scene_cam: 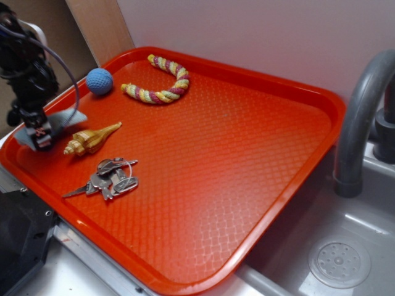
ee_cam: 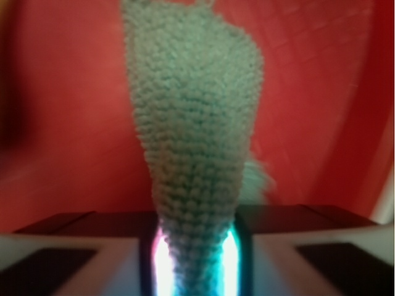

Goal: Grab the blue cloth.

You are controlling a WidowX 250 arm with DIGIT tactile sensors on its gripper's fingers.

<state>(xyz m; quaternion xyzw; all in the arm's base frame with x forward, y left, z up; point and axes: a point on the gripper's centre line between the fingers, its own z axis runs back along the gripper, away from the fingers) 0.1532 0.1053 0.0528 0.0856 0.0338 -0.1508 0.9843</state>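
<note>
A red tray [scene_cam: 247, 160] fills the counter beside a grey sink [scene_cam: 345, 259]. Near the tray's far-left edge, the gripper [scene_cam: 38, 132] is clamped on the blue cloth [scene_cam: 62, 118], beside a seashell [scene_cam: 91, 139]. The wrist view shows the cloth [ee_cam: 191, 142] pinched between both fingers, long axis running away from the jaws. The tray's right half offers open room.

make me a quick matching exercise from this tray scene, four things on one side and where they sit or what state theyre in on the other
Things:
1. blue cloth
2. blue ball
3. keys
4. rope toy

Places or states:
A. curved, near the tray's far edge
B. pinched in the gripper
C. just in front of the seashell
D. round, left of the rope toy

Pairs: 1-B, 2-D, 3-C, 4-A
</note>
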